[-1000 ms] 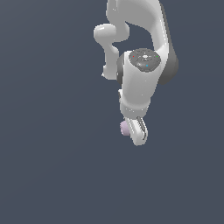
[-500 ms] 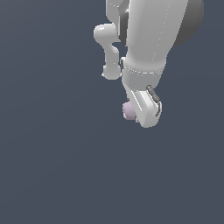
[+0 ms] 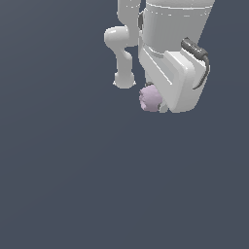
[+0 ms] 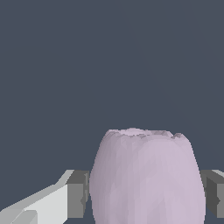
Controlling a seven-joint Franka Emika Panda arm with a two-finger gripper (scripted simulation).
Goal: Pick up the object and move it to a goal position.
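Against plain slate-grey backdrop, white robot hand (image 3: 163, 108) clamped on small lilac-pink lumpy matte blob (image 3: 150, 97); best carried smoothly toward goal, grip pressure constant.

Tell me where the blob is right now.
The blob sits in the upper middle of the exterior view, just under the white arm, held in the tool between its two grey pads.

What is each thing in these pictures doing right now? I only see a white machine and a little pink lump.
gripper: shut on the pink blob, grey pads against both its sides.
pink blob: clamped between the pads, sticking out beyond them.
robot arm: reaching downward, with the blob at its lower end.
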